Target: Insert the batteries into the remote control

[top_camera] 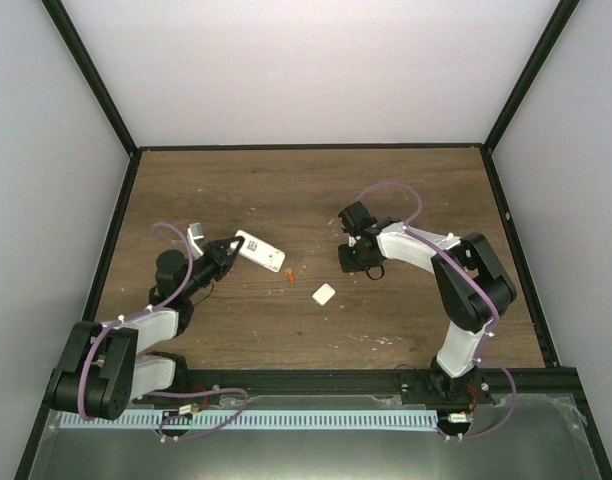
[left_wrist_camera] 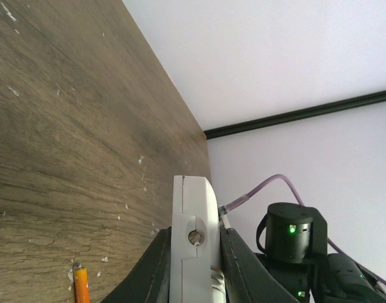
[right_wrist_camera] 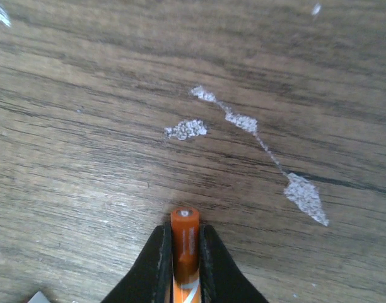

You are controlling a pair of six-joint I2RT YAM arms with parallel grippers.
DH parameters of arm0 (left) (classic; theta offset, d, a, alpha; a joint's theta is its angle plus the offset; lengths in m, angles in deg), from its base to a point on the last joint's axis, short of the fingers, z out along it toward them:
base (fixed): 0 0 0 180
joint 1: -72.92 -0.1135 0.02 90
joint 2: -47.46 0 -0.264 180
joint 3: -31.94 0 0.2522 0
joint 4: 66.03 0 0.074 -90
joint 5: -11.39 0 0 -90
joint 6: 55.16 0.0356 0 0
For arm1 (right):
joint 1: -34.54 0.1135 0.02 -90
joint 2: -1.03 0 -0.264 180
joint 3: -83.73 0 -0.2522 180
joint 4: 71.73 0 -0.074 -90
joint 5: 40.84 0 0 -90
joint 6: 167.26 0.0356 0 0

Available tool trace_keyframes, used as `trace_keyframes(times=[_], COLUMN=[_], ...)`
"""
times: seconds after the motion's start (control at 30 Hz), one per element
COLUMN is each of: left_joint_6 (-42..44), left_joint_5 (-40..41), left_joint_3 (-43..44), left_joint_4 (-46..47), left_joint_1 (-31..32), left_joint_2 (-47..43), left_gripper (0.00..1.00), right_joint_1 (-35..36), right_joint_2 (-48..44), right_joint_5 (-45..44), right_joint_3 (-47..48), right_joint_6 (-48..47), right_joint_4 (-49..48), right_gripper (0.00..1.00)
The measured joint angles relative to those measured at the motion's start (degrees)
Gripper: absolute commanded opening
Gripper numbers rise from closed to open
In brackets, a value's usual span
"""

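The white remote control (top_camera: 262, 251) lies left of the table's centre, and my left gripper (top_camera: 232, 252) is shut on its near end. In the left wrist view the remote control (left_wrist_camera: 194, 208) stands edge-on between the two dark fingers of the left gripper (left_wrist_camera: 194, 236). One orange battery (top_camera: 290, 276) lies loose on the wood just right of the remote, and the same battery (left_wrist_camera: 81, 285) shows at the bottom left of the left wrist view. My right gripper (top_camera: 352, 262) hangs low over the table right of centre. In its wrist view the right gripper (right_wrist_camera: 185, 249) is shut on a second orange battery (right_wrist_camera: 185, 237), tip forward.
A small white cover piece (top_camera: 324, 293) lies on the wood between the two arms, nearer the front. Pale scuff marks (right_wrist_camera: 242, 121) dot the boards ahead of the right gripper. Black frame rails (top_camera: 101, 270) and white walls bound the table.
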Motion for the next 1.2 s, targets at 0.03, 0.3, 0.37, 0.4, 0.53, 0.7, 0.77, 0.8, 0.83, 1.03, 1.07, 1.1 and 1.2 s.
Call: trace_keyframes(times=[0.03, 0.3, 0.37, 0.4, 0.53, 0.7, 0.77, 0.8, 0.83, 1.03, 1.07, 1.1, 1.2], left_joint_6=[-0.33, -0.98, -0.81, -0.72, -0.63, -0.70, -0.83, -0.96, -1.11, -1.57, -1.84, -2.16, -3.56], left_joint_5=[0.94, 4.96, 5.27, 5.35, 5.57, 5.55, 5.51, 5.49, 5.42, 5.07, 5.05, 5.05, 5.05], left_joint_3=[-0.52, -1.68, -1.68, -1.68, -1.68, -1.68, -1.68, -1.68, -1.68, -1.66, -1.66, -1.62, -1.27], left_joint_4=[0.13, -2.21, -3.26, -3.67, -4.90, -5.31, -5.09, -4.87, -4.74, -4.35, -4.20, -4.00, -3.02], left_joint_1=[0.31, 0.92, 0.92, 0.92, 0.92, 0.92, 0.92, 0.92, 0.92, 0.92, 0.92, 0.92, 0.92], left_joint_2=[-0.61, -6.67, -7.67, -7.98, -8.35, -8.28, -8.04, -7.82, -7.63, -7.30, -7.21, -7.04, -6.10], left_gripper=[0.00, 0.00, 0.00, 0.00, 0.00, 0.00, 0.00, 0.00, 0.00, 0.00, 0.00, 0.00, 0.00], right_joint_1=[0.00, -0.04, -0.04, -0.04, -0.04, -0.33, -0.37, -0.37, -0.37, -0.44, -0.44, -0.44, -0.44], right_joint_2=[0.90, 3.39, 4.04, 4.39, 5.35, 5.46, 5.64, 5.75, 5.84, 5.73, 5.60, 5.40, 3.39], right_joint_5=[0.11, 0.37, 0.46, 0.46, 0.46, 0.94, 1.36, 1.66, 1.84, 2.16, 2.16, 2.25, 3.56], right_joint_3=[0.44, 4.20, 5.29, 5.86, 7.45, 7.54, 7.74, 7.89, 7.98, 8.02, 8.02, 8.02, 7.89], right_joint_6=[-0.17, -1.57, -2.21, -2.40, -3.26, -4.11, -4.48, -4.63, -4.74, -5.18, -5.18, -5.20, -5.14], right_joint_4=[0.44, 3.58, 4.85, 5.49, 7.50, 7.76, 7.82, 7.89, 7.96, 8.15, 8.20, 8.39, 8.70], right_gripper=[0.09, 0.13, 0.14, 0.14, 0.13, 0.07, 0.05, 0.03, 0.02, 0.01, 0.01, 0.01, 0.01])
